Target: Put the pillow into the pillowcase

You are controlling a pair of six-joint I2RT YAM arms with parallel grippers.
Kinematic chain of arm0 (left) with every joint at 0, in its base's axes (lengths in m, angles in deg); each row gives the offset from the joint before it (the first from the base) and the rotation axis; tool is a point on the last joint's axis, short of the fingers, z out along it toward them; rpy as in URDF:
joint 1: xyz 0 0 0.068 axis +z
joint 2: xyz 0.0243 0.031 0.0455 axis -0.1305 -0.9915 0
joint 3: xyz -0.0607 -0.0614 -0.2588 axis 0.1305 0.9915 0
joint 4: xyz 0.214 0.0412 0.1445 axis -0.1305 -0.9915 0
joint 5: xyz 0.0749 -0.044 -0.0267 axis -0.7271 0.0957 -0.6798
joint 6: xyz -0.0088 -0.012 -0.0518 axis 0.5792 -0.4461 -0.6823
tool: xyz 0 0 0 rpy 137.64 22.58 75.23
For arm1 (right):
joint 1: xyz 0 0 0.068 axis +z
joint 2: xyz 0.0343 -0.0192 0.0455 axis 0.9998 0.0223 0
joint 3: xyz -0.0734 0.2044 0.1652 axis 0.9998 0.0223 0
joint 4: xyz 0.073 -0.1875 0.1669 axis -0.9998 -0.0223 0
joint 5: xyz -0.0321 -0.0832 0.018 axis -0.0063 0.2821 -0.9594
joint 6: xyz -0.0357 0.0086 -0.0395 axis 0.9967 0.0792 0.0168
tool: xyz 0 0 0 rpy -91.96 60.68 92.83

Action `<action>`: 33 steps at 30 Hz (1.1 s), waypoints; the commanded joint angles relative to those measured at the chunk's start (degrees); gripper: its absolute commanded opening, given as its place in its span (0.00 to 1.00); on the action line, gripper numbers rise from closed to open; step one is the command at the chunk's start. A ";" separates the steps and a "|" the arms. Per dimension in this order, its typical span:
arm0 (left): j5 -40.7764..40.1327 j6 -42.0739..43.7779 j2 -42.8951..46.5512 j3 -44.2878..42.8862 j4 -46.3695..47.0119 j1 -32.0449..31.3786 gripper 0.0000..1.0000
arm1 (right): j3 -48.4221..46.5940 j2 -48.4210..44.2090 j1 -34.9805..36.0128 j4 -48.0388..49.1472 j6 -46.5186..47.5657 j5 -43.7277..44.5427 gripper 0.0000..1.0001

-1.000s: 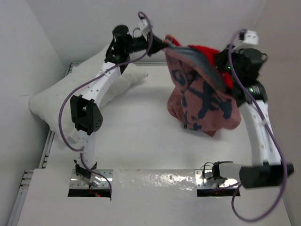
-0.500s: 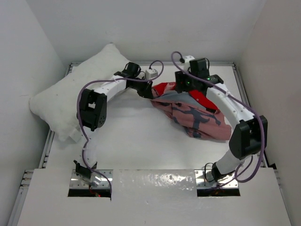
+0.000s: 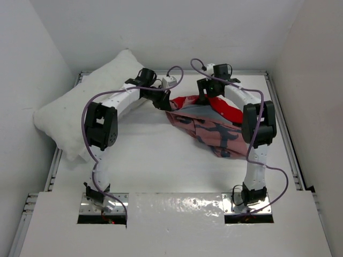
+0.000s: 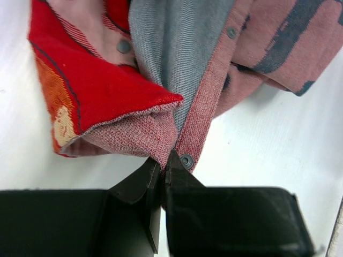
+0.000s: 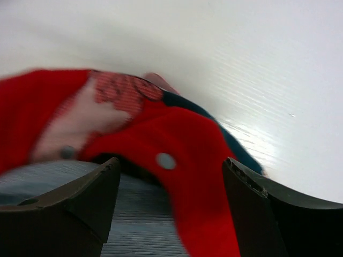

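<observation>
We take the red-orange printed fabric pillowcase (image 3: 217, 131) as our landmark; it lies crumpled on the white worktop (image 3: 155, 166). Its pink side with dark teal strokes faces up. Its open end, showing bright red folds and a grey woven lining (image 4: 171, 48), is turned away from the arm bases. The left tool (image 4: 162, 160) is at the far left corner of the pillowcase. Its two black fingers are pressed together on the hem, and the cloth gathers to a point between the tips. A small round grey snap button (image 4: 186, 159) on that hem sits just beside the tips. The right tool (image 5: 171, 166) stands at the far edge of the pillowcase, across the opening from the left tool, with its fingers spread wide. A bright red flap of the pillowcase, bearing a pale round stud (image 5: 165, 160), lies in the gap between those fingers, and we see neither finger pressing on it. The large plump white soft fabric pillow (image 3: 80, 110) lies wholly outside the pillowcase, well apart from it on the left arm's side and not touching the cloth. The left arm (image 3: 120, 99) passes over the end of the pillow nearest the pillowcase.
</observation>
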 commanded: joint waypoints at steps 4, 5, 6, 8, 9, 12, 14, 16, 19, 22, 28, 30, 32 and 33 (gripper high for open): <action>0.16 -2.02 2.81 0.18 3.07 1.82 0.00 | -2.87 1.32 -1.29 -3.41 11.07 -12.23 0.76; 0.16 -2.46 2.46 0.27 3.51 1.91 0.00 | -2.17 0.62 -1.29 -3.86 11.25 -12.86 0.76; 0.24 -2.82 2.29 0.27 4.21 1.91 0.00 | 0.27 -0.08 -1.20 -2.82 11.68 -13.13 0.77; 0.59 -3.52 1.67 0.27 4.56 1.91 0.00 | 3.09 -2.10 -1.02 -0.36 12.30 -11.91 0.78; 0.86 -3.70 1.50 0.27 4.83 1.91 0.00 | 4.41 -2.11 -0.85 2.35 12.39 -10.69 0.79; 1.30 -4.31 0.97 0.18 5.09 1.91 0.00 | 1.72 1.55 -0.23 5.44 8.72 -2.17 0.81; 1.74 -4.49 0.88 0.27 5.18 1.91 0.00 | 0.48 4.47 0.38 9.30 7.30 5.97 0.84; 1.91 -5.45 0.97 0.70 6.23 1.91 0.00 | -2.23 9.12 0.99 12.73 5.72 12.24 0.84; 2.18 -5.98 1.84 1.23 7.20 1.99 0.00 | -9.95 13.95 1.09 9.95 3.09 15.78 0.63; 2.18 -6.24 2.02 -0.08 8.86 2.26 0.00 | -13.84 12.58 0.91 10.45 3.60 19.63 0.05; 2.61 -11.68 -3.33 -17.16 14.14 2.52 0.00 | -19.47 0.72 -0.67 21.17 7.72 36.13 0.00; 2.79 -13.79 -5.53 -22.30 16.68 2.52 0.00 | -22.19 -5.08 -0.67 22.85 11.49 39.41 0.00; 3.14 -17.05 -5.80 -26.62 22.91 2.43 0.00 | -21.68 -12.43 -0.67 24.61 13.09 42.49 0.00; 3.41 -18.01 -5.71 -27.50 27.02 2.43 0.00 | -18.55 -15.44 -0.67 25.74 14.31 42.59 0.00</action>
